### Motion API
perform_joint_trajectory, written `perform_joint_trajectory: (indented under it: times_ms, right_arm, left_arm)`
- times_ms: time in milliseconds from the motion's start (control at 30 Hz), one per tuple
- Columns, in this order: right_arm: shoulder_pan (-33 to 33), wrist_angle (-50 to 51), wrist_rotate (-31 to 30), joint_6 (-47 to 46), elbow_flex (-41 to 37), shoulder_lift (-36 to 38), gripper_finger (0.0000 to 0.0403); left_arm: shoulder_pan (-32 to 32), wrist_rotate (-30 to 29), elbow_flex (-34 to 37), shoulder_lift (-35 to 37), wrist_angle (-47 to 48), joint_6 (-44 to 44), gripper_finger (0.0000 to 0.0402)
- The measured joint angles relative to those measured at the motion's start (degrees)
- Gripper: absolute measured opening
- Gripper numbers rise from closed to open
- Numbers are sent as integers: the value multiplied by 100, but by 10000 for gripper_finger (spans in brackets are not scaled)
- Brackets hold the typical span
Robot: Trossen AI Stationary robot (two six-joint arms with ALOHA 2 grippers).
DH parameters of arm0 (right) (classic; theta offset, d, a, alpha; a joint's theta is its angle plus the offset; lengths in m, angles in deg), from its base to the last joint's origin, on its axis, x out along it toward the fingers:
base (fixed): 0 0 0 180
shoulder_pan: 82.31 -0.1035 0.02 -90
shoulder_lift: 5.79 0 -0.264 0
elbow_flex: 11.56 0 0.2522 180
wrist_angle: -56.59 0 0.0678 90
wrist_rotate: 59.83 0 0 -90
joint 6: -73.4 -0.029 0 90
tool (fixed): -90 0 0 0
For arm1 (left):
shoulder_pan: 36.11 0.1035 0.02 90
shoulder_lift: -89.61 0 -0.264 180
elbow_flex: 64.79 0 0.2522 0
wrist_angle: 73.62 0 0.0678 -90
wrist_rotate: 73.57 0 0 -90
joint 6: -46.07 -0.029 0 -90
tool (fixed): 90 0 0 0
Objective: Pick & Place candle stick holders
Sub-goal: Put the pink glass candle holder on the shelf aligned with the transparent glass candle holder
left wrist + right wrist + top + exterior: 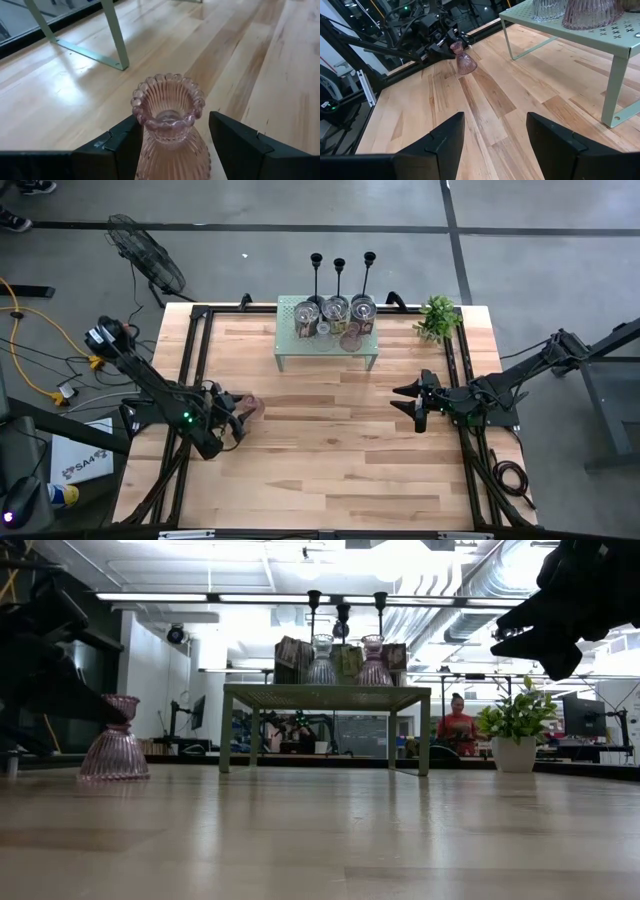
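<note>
A pink ribbed glass candle holder (253, 408) stands upright on its wide base on the table's left part; it also shows in the low view (113, 748). My left gripper (241, 414) is open low above the table with a finger on each side of the holder's neck (169, 112). My right gripper (413, 404) is open and empty above the table's right part. Three black candlesticks (339, 268) rise at the far side of a pale green shelf (328, 350). The shelf carries silvery glass jars (336, 308) and other small glass holders. My left gripper has one finger (127, 142) close against the side of the pink holder's neck (146, 131); I cannot tell whether they touch. The other finger (230, 137) stands apart from it. The fingers come level from the table's left side. The holder stands on the table.
A small leafy plant in a white pot (437, 317) stands at the far right, beside the shelf. Bare wood lies between the two grippers (330, 430) and toward the near edge. A black frame rail (190, 380) runs along each side of the table.
</note>
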Motion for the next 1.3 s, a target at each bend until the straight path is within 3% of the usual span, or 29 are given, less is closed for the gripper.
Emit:
perform_joint_trajectory:
  times_ms: [467, 833, 1167, 1300]
  right_arm:
    - [0, 0, 0, 0, 0, 0, 206]
    - [0, 0, 0, -2, 0, 0, 206]
    - [2, 0, 0, -2, 0, 0, 206]
    - [0, 0, 0, 0, 0, 0, 206]
  left_arm:
    - [0, -616, -4, -943, -385, 741, 219]
    - [0, -761, -4, -1049, -623, 754, 216]
    - [0, -757, -4, -1049, -627, 758, 135]
    - [0, -757, -4, -1049, -628, 806, 129]
